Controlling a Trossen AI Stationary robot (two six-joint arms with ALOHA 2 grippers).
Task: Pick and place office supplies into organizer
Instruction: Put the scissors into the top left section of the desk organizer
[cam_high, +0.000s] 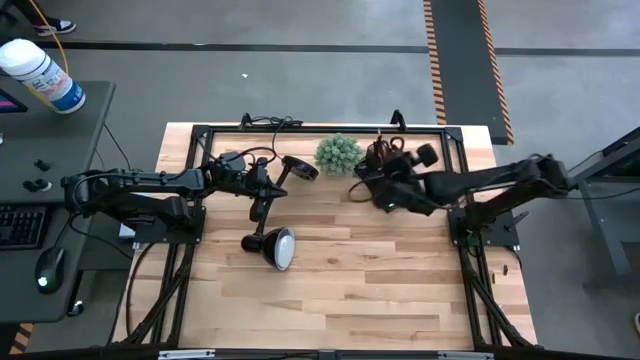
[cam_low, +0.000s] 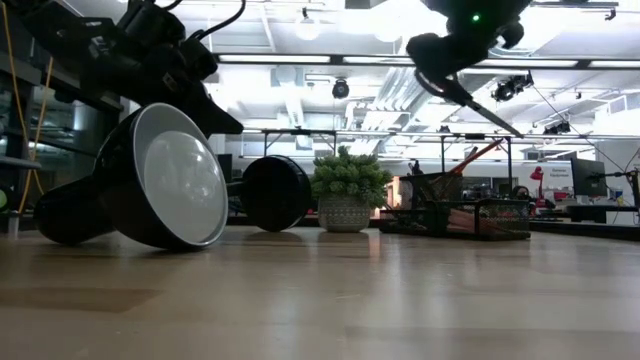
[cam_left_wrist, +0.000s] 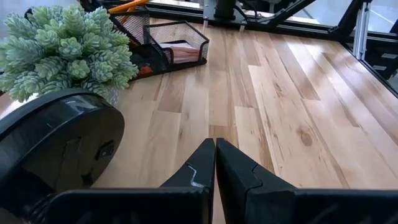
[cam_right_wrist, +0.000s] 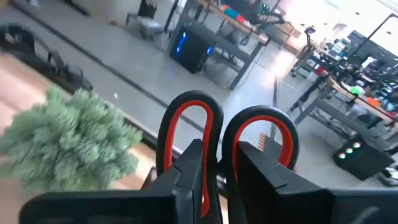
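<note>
My right gripper is shut on the red-handled scissors and holds them in the air above the dark mesh organizer, which stands at the table's far side next to the green plant. The low view shows the dark blades slanting down. In the left wrist view a pink pad lies in an organizer compartment and an orange pencil sticks out of it. My left gripper is shut and hovers over bare table beside the lamp base, touching nothing that shows. My right gripper pinches the scissors between its two fingers, at the lower part of the red handles. Both handle loops stick out past the fingertips. The scissors are lifted clear, and the blades slant downward above the organizer; the wrist view does not show them.
A black gooseneck lamp lies tipped over at the table's middle left, its head on the wood and its round base tilted near the plant. Bare wood stretches across the near half of the table.
</note>
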